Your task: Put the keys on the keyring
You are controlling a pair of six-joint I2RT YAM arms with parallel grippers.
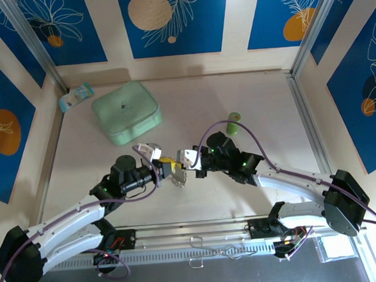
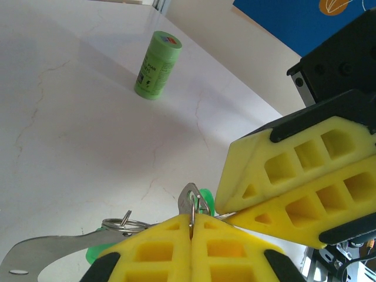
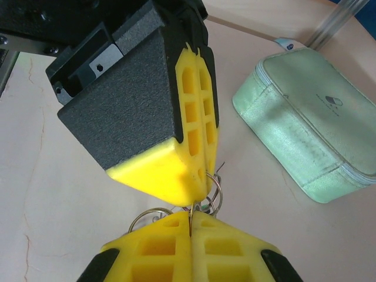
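Observation:
Both grippers meet tip to tip at the table's middle, the left gripper [image 1: 175,174] and the right gripper [image 1: 188,168] each shut. In the left wrist view my left gripper [image 2: 191,218] clamps a thin wire ring of the keyring [image 2: 191,202] edge-on. A silvery clasp-like piece stands just above the tips, with a green key head [image 2: 207,198] behind it. A split ring [image 2: 123,224] and a second bit of green [image 2: 97,254] hang to the left. In the right wrist view my right gripper [image 3: 191,216] pinches a ring wire, with more keyring loops [image 3: 215,189] at the left gripper's tips [image 3: 202,182].
A mint-green square case [image 1: 126,111] lies at the back left, and it is at the right in the right wrist view [image 3: 305,129]. An upright green cylinder [image 1: 233,123] stands behind the right arm, and the left wrist camera sees that cylinder [image 2: 157,64] too. A small packet [image 1: 75,97] lies by the far left post.

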